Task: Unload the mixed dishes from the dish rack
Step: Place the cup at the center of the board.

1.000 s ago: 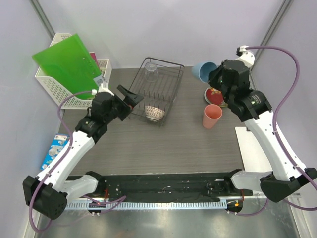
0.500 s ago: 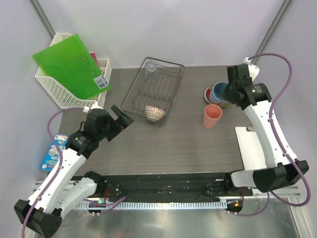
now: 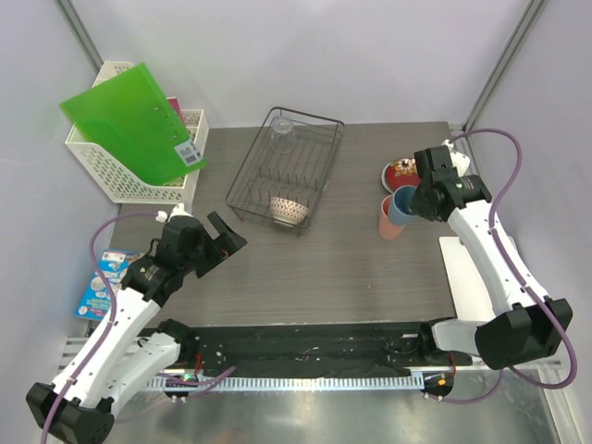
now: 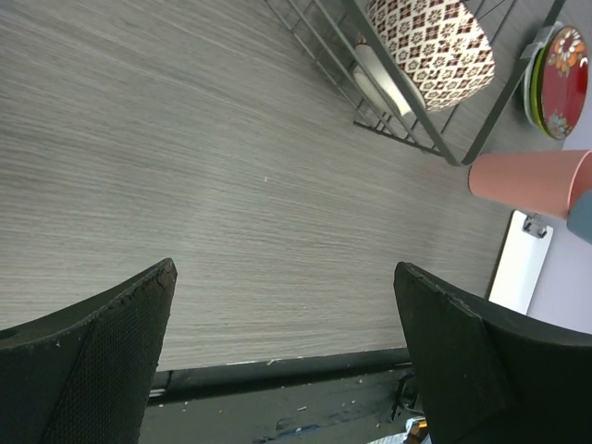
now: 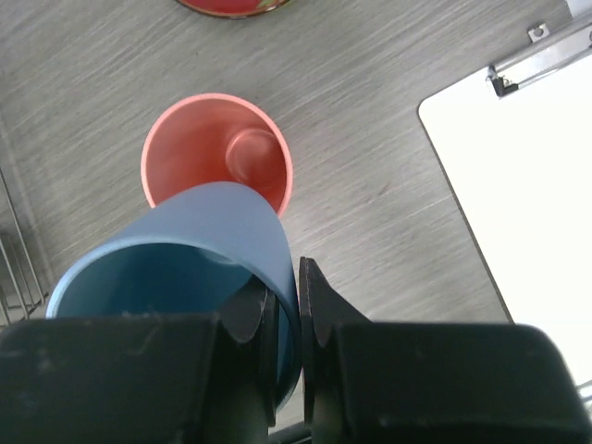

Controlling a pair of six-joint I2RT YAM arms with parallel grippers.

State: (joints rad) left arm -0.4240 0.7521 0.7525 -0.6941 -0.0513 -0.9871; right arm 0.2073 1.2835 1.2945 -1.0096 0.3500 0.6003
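Note:
The black wire dish rack (image 3: pixel 319 139) stands at the back centre. The white bowl with reddish pattern (image 3: pixel 289 211) sits at its near end and also shows in the left wrist view (image 4: pixel 430 42). My right gripper (image 3: pixel 413 199) is shut on the rim of the light blue cup (image 5: pixel 185 259), one finger inside and one outside. It holds the cup tilted just above the upright pink cup (image 5: pixel 217 153). The red patterned plate (image 3: pixel 402 169) lies behind, on the yellow-green plate (image 4: pixel 535 79). My left gripper (image 3: pixel 227 236) is open and empty, near-left of the rack.
A clear glass (image 3: pixel 282 134) stands at the rack's far end. A white lattice basket with a green folder (image 3: pixel 129 125) is at the back left. A white clipboard (image 3: pixel 467 277) lies at the right edge, and a blue packet (image 3: pixel 102 277) at the left.
My right arm has carried the light blue cup from the back right down to just above the pink cup. My left arm has drawn back from the rack toward the near left.

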